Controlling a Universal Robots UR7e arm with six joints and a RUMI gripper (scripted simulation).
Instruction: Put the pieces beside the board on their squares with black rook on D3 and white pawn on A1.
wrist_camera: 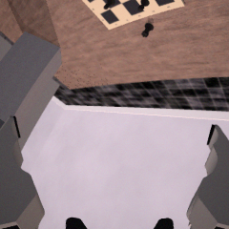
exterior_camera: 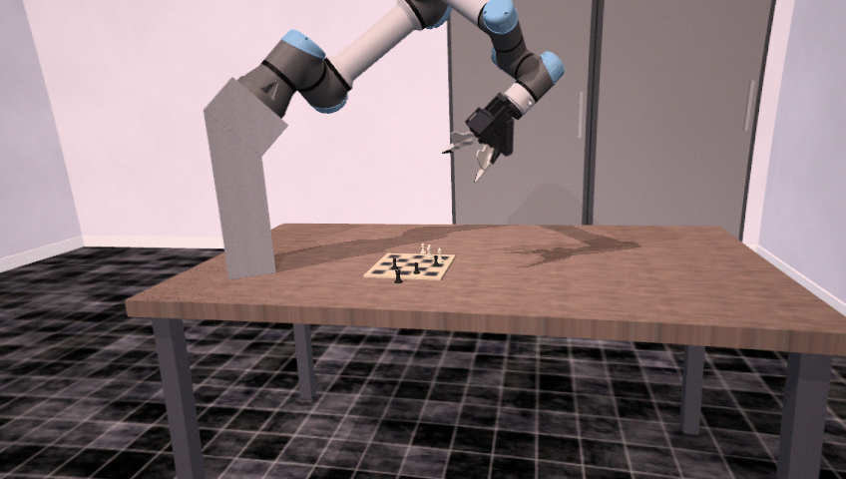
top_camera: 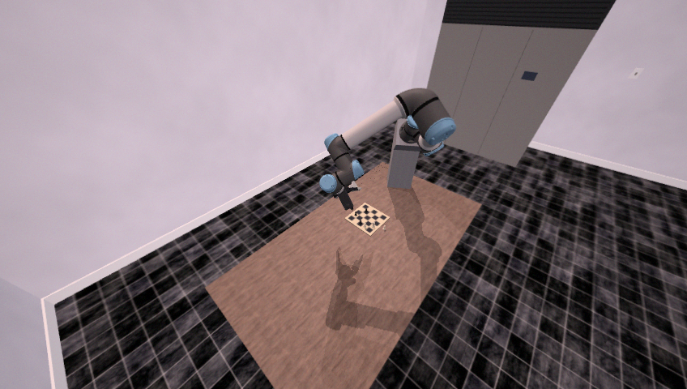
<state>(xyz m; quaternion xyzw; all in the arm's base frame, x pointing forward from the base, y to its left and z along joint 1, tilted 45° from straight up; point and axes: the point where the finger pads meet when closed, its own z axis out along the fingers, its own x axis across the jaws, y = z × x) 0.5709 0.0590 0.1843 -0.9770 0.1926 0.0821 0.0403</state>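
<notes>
The black rook (exterior_camera: 398, 276) (wrist_camera: 148, 29) stands on the table just outside the board (top_camera: 358, 226) (exterior_camera: 379, 275) (wrist_camera: 121, 24), at its near edge in the exterior view; in the top view the gripper seems to hide it. The white pawn (top_camera: 384, 228) (exterior_camera: 422, 247) stands on the table beside the opposite edge; it is out of the wrist view. My gripper (exterior_camera: 460, 166) (wrist_camera: 114, 122) is open and empty. It is tilted, high above the table. The edge letters and numbers are too small to read.
On the board stand several other pieces: black ones (exterior_camera: 394, 262) (exterior_camera: 416, 268) (exterior_camera: 435, 260) and white ones (exterior_camera: 428, 251) (exterior_camera: 439, 252), the white ones near the pawn's side. The grey robot pedestal (top_camera: 402, 166) (exterior_camera: 242, 208) stands at one end of the table (top_camera: 289, 270) (exterior_camera: 594, 284).
</notes>
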